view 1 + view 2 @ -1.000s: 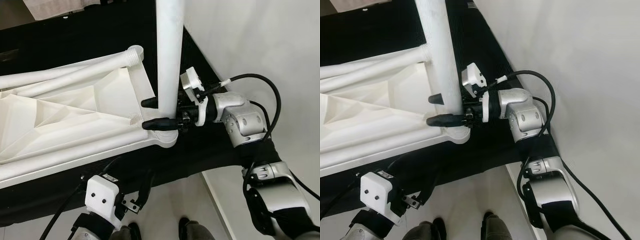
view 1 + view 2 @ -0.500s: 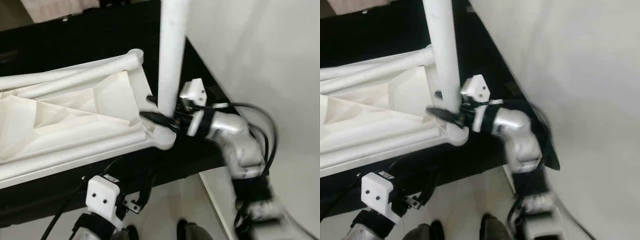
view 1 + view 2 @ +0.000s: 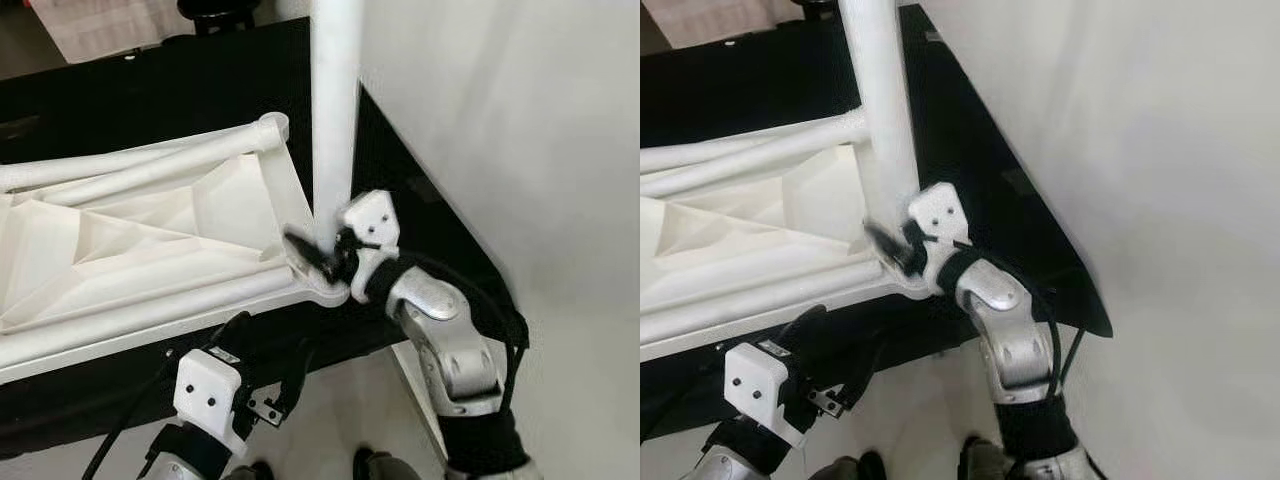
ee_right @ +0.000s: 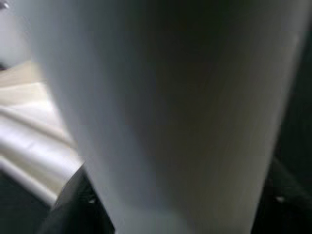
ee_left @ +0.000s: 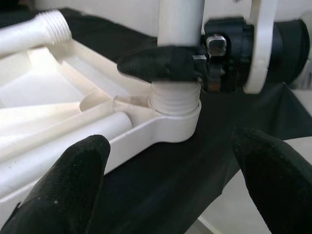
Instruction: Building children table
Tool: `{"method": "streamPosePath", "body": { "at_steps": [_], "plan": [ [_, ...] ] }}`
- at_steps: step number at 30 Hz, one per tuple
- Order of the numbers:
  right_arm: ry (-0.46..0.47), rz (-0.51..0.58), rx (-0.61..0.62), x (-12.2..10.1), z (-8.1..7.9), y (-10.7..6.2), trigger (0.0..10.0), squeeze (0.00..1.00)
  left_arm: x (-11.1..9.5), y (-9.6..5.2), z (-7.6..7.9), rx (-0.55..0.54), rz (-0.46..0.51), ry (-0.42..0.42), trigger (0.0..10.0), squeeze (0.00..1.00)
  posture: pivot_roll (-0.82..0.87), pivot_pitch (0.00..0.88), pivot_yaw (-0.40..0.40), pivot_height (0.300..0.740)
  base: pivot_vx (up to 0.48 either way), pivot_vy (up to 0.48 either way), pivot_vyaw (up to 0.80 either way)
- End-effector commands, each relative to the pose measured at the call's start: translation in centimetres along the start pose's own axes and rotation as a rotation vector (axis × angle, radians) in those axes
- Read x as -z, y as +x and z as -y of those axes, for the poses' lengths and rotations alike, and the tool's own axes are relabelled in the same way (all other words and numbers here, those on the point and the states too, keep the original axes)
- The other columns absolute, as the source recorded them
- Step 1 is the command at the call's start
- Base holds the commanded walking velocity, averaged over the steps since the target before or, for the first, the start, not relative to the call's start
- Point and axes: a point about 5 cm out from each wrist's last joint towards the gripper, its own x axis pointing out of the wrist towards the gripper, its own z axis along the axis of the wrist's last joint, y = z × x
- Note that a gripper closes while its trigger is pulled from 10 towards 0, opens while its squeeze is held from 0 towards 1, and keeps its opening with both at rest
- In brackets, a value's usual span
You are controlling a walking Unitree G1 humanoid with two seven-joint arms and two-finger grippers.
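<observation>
Eye views: the white table leg point(image 3: 334, 110) stands upright in the corner socket of the upside-down white tabletop point(image 3: 150, 245) on the black counter point(image 3: 150, 90), right claw point(image 3: 318, 256) clamped around its base. Left wrist view: left claw point(image 5: 170, 180) spread wide, empty, just short of that corner.

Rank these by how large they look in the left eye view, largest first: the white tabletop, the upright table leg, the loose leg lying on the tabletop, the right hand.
1. White tabletop.
2 and 3. Upright table leg and loose leg: alike; the upright one stands nearer the camera and runs off the picture's top, so unranked.
4. Right hand, clamped on the upright leg's base.
</observation>
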Motion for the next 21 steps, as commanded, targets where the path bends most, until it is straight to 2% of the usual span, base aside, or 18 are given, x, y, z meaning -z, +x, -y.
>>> {"method": "streamPosePath", "body": {
  "at_steps": [1, 3, 4, 5, 6, 7, 8, 9, 10, 11, 14, 20, 21],
  "plan": [
    [0.003, 0.067, -0.199, -2.0, -1.2, 0.6, 10.0, 1.00, 0.3, -0.1, 0.1, -0.003, -0.013, -0.008, 10.0, 0.00, -0.04, 0.284, 0.006, 0.740, 0.000, 0.000, 0.00],
    [0.003, 0.067, -0.199, -2.0, -1.2, 0.6, 10.0, 1.00, 0.3, -0.1, 0.1, -0.003, -0.013, -0.008, 10.0, 0.00, -0.04, 0.284, 0.006, 0.740, 0.000, 0.000, 0.00],
    [-0.006, 0.080, -0.279, -2.6, -1.4, 0.5, 10.0, 1.00, 0.3, -0.1, 0.1, 0.000, -0.013, -0.010, 10.0, 0.00, -0.04, 0.284, 0.006, 0.740, 0.000, 0.000, 0.00],
    [-0.062, 0.087, -0.453, -3.5, -1.1, 0.2, 10.0, 1.00, 0.3, -0.1, 0.2, 0.006, -0.014, -0.012, 10.0, 0.00, -0.03, 0.284, 0.010, 0.740, 0.000, 0.000, 0.00],
    [-0.062, 0.087, -0.453, -3.5, -1.1, 0.2, 10.0, 1.00, 0.3, -0.1, 0.2, 0.006, -0.014, -0.012, 10.0, 0.00, -0.03, 0.284, 0.010, 0.740, 0.000, 0.000, 0.00],
    [-0.112, 0.078, -0.581, -4.2, -0.5, 0.1, 10.0, 1.00, 0.3, 0.0, 0.2, 0.011, -0.015, -0.014, 10.0, 0.00, -0.03, 0.284, 0.010, 0.740, 0.000, 0.000, 0.00],
    [-0.143, 0.065, -0.662, -4.8, 0.3, 0.1, 10.0, 0.00, 0.3, -0.1, 0.3, 0.013, -0.015, -0.015, 10.0, 0.00, -0.03, 0.284, 0.009, 0.740, 0.000, 0.000, 0.00],
    [-0.143, 0.065, -0.662, -4.8, 0.3, 0.1, 10.0, 0.00, 0.3, -0.1, 0.3, 0.013, -0.015, -0.015, 10.0, 0.00, -0.03, 0.284, 0.009, 0.740, 0.000, 0.000, 0.00],
    [-0.165, 0.055, -0.706, -5.3, 1.1, 0.4, 10.0, 0.00, 0.3, -0.1, 0.4, 0.014, -0.015, -0.016, 10.0, 0.00, -0.02, 0.285, 0.009, 0.740, 0.000, 0.000, 0.00],
    [-0.165, 0.055, -0.706, -5.3, 1.1, 0.4, 10.0, 0.00, 0.3, -0.1, 0.4, 0.014, -0.015, -0.016, 10.0, 0.00, -0.02, 0.285, 0.009, 0.740, 0.000, 0.000, 0.00],
    [-0.170, 0.039, -0.792, -6.6, 2.5, 1.4, 10.0, 0.00, 0.2, -0.2, 0.4, 0.010, -0.016, -0.017, 10.0, 0.00, -0.02, 0.290, 0.011, 0.740, 0.000, 0.000, 0.00],
    [-0.180, 0.010, -0.907, -7.0, 2.7, 1.5, 10.0, 0.00, 0.1, -0.3, 0.5, 0.010, -0.017, -0.017, 10.0, 0.00, -0.01, 0.292, 0.012, 0.740, 0.000, 0.000, 0.00],
    [-0.178, 0.001, -0.937, -7.1, 2.7, 1.6, 2.0, 0.00, 0.1, -0.3, 0.5, 0.011, -0.018, -0.018, 10.0, 0.00, 0.00, 0.296, 0.015, 0.740, 0.000, 0.000, 0.00]
  ]
}}
